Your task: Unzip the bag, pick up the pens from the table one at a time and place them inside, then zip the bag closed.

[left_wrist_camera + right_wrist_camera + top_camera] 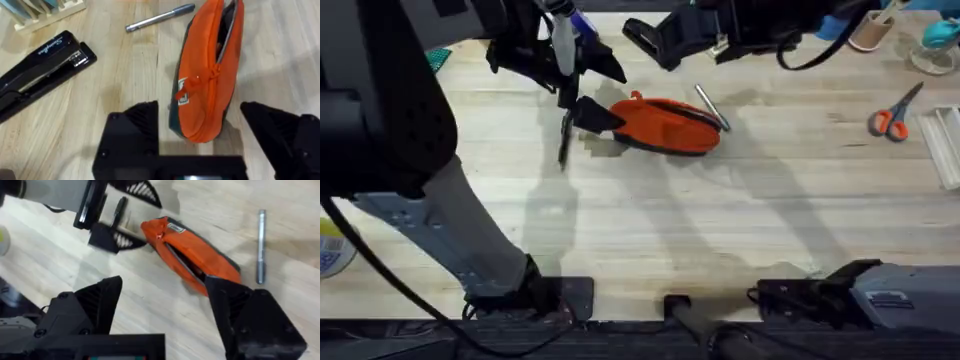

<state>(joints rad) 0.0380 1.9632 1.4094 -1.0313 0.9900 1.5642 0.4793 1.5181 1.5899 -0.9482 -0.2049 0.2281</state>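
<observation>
The orange bag (665,125) lies on the table (720,220) near the middle, its zip partly open along the top (227,30). My left gripper (200,112) stands open with its fingers on either side of the bag's near end, by the orange zip pull (200,80). A silvery-grey pen (712,107) lies just behind the bag's right end. A dark pen (564,135) lies on the wood to the left of the bag, beside the left gripper (605,92). My right gripper (162,292) hangs open above the table, with the bag (192,255) seen beyond its fingers.
A black stapler (40,65) lies at the back near a wooden organiser (45,12). Orange-handled scissors (892,118) rest at the right, with a clear container (948,145) at the right edge and a cup (870,30) at the back right.
</observation>
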